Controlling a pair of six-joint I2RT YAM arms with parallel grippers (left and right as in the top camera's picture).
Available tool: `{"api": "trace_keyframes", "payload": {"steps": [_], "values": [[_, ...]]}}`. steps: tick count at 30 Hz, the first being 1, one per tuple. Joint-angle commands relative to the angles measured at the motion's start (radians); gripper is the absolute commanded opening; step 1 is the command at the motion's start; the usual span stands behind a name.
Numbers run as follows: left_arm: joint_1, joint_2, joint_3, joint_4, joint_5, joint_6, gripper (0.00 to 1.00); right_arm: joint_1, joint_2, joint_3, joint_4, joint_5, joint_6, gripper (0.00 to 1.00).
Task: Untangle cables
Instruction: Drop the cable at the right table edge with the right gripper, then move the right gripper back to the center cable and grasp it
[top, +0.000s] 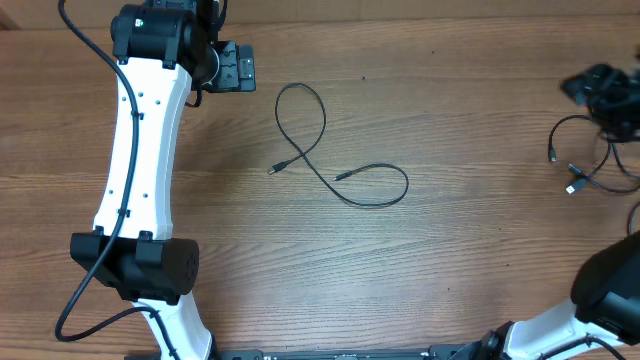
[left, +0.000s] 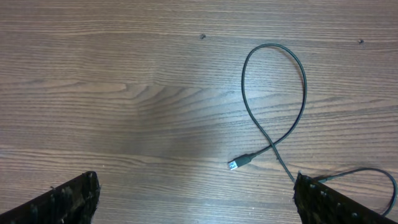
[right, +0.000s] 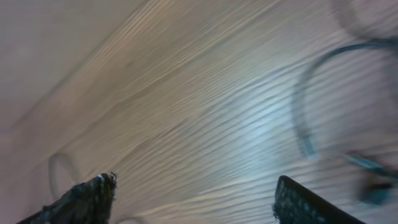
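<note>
One looped cable (top: 324, 118), bunch (top: 585, 176) well apart.

One thin black cable (top: 324, 118) lies alone, slack and flat, on the middle of the table (top: 450, 280). It makes a narrow loop toward the far side, crosses itself once, then sweeps into a rounder curl on the right. Both ends lie free near the crossing, and the left one carries a small silver plug (left: 235, 164). Well apart, at the table's right edge, more thin black cables (top: 592, 180) lie bunched in overlapping loops, with a dark plug (top: 551, 153) and a pale plug (top: 572, 188) sticking out leftward.
</note>
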Motion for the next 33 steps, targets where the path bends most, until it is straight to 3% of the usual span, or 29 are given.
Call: {"api": "trace_keyframes", "payload": {"steps": [1, 6, 20, 33], "values": [[-0.002, 0.006, 0.003, 0.001, 0.011, -0.006, 1.00, 0.119, 0.011, 0.005, -0.013, -0.065, -0.010, 0.88], [-0.002, 0.006, 0.003, 0.001, 0.011, -0.006, 0.99, 0.277, 0.045, 0.005, -0.014, -0.006, -0.045, 1.00], [-0.002, 0.006, 0.003, 0.001, 0.011, -0.006, 1.00, 0.713, 0.262, 0.005, -0.037, 0.032, -0.213, 1.00], [-0.002, 0.006, 0.003, 0.001, 0.011, -0.006, 0.99, 0.945, 0.311, 0.005, 0.046, 0.040, -0.274, 1.00]]}}
